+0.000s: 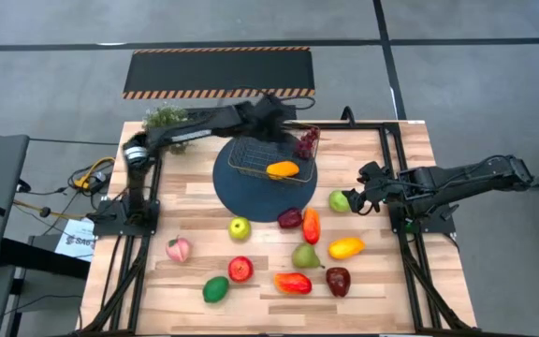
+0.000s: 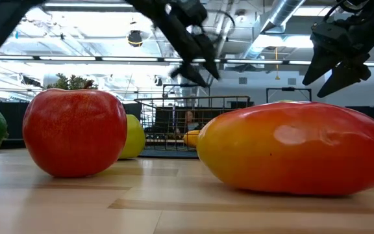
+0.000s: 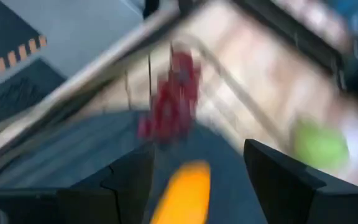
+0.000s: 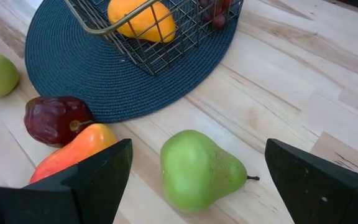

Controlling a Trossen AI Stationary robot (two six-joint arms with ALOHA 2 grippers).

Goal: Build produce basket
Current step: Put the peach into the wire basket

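Note:
The wire basket (image 1: 271,155) stands on the dark blue round mat (image 1: 251,197). In it lie an orange fruit (image 1: 283,169) and purple grapes (image 1: 307,142). My left gripper (image 1: 286,120) hangs open and empty over the basket's far edge, and its wrist view shows the grapes (image 3: 169,102) ahead of it. My right gripper (image 1: 359,190) is open just right of a green pear (image 1: 340,200). Its fingers hover above and beside the pear (image 4: 201,171) without touching it. More produce lies on the table nearer the front.
Loose produce includes a green apple (image 1: 240,227), dark red fruit (image 1: 290,218), orange pepper (image 1: 312,226), another pear (image 1: 305,256), mango (image 1: 345,247), red apple (image 1: 240,269), peach (image 1: 178,249) and lime (image 1: 215,288). A potted plant (image 1: 167,120) stands at the far left.

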